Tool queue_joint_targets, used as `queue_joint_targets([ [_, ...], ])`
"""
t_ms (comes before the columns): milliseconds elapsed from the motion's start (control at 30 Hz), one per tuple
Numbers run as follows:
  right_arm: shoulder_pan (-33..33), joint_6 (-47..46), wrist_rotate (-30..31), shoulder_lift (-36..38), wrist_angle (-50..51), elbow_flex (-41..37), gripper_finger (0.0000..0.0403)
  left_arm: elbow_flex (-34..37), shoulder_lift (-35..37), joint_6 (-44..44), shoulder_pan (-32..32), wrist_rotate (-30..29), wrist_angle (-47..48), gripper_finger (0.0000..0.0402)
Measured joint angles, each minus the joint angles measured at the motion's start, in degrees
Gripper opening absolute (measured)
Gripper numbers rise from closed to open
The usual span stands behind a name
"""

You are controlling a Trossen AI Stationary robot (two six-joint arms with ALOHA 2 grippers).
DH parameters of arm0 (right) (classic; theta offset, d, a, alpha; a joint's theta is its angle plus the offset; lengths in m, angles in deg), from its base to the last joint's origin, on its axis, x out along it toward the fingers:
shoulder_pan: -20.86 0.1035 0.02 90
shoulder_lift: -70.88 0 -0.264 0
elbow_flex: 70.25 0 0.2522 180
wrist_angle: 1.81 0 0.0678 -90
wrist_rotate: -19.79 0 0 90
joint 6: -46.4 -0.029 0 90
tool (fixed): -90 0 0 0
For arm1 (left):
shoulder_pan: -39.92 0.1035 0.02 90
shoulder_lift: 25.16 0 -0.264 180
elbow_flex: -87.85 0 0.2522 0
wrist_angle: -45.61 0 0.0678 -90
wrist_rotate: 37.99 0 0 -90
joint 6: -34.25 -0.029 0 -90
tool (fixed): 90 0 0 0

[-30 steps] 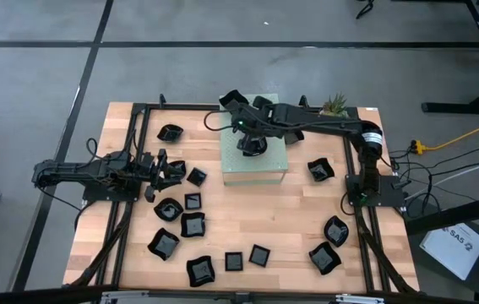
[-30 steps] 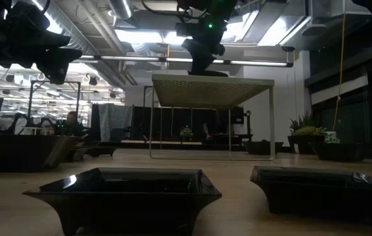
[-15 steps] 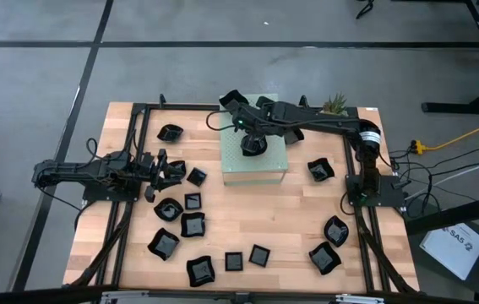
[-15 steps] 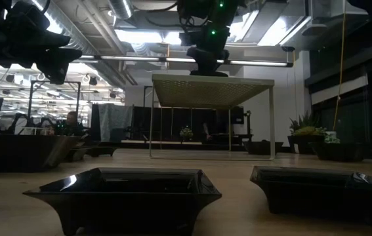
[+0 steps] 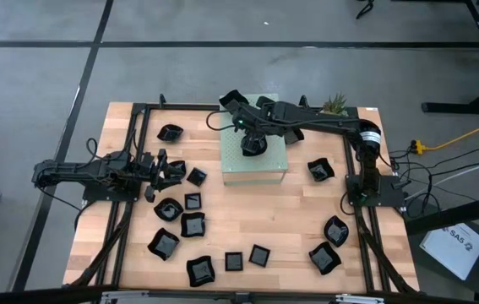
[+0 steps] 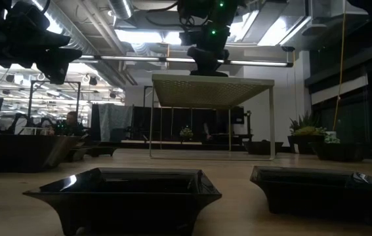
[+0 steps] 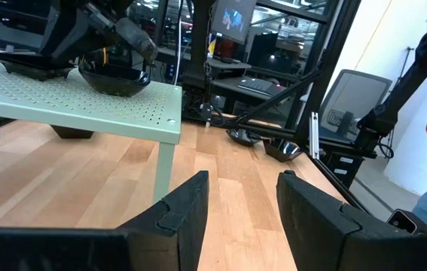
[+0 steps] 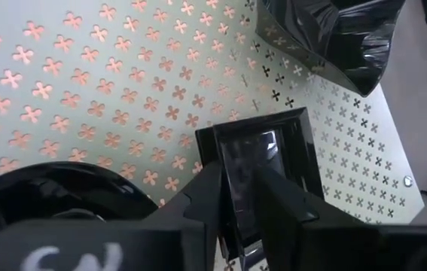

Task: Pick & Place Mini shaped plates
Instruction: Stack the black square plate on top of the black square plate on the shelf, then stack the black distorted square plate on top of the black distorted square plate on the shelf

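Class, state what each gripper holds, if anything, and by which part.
The left gripper is open and holds nothing. The right gripper straddles the rim of a square plate on the green box; whether it grips cannot be told.

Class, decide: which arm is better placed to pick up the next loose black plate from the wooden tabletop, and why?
Probably the left. The left gripper is open beside the plate cluster, while the right gripper is over the green perforated box, at a square plate.
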Motion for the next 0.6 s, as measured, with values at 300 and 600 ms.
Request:
queue_joint_targets([
  [300, 0.3, -0.02, 0.09, 1.26, 2.65, 2.19, 0.0117, 0.02, 0.02, 0.0, 0.0, 0.02, 0.0, 0.0152],
  [600, 1.95, -0.07, 0.06, 2.98, 4.52, 3.72, 0.0135, 0.02, 0.02, 0.0, 0.0, 0.01, 0.0, 0.0152],
])
